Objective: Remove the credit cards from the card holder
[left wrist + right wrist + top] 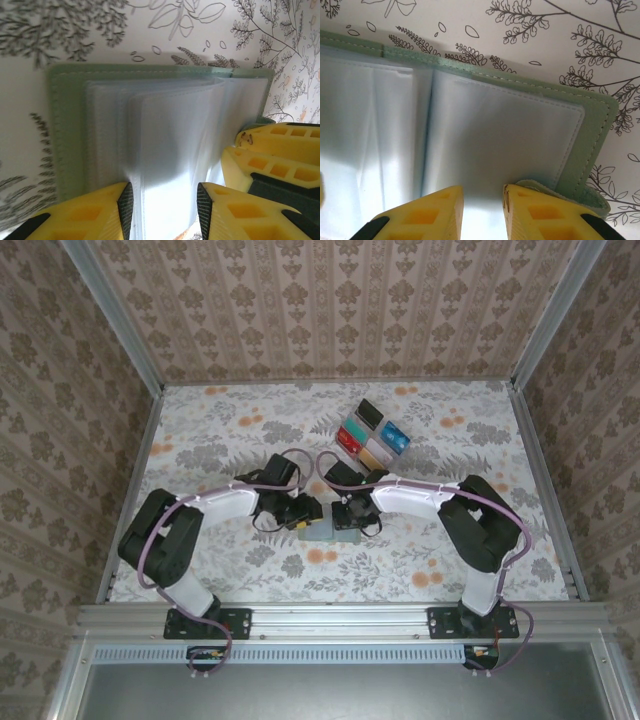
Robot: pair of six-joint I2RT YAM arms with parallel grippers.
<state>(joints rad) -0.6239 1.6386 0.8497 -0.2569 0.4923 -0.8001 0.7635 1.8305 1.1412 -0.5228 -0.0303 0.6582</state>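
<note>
The floral-printed surface [230, 430] sits inside patterned walls [330, 300] and a metal frame [540, 490]. Both arms bend inward over the near middle of it, and their wrists meet above the card holder [322, 533], hiding most of it from the overhead camera. Well beyond them, toward the far side and a little to the right, the credit cards [372, 435] lie in a tight cluster, flat and clear of both arms.

The card holder [70, 125] lies open, its sage cover flat on the surface and its clear pocket leaves fanned up from the spine. The left end effector [165, 200] is at the near edge of the holder with its jaws partly apart. A bundle of those leaves rises between the two yellow fingers [105, 210], but I cannot tell whether the pads pinch it. Just to its right, the other arm's yellow fingers [270, 150] rest at the holder's far panel.

The right end effector [482, 200] hangs over the near edge of the right-hand panel [520, 115]. Its jaws are a narrow gap apart, with the pale pocket showing between them, and a green closure tab [535, 186] touches its right finger. No card shows in the pockets that are visible.
</note>
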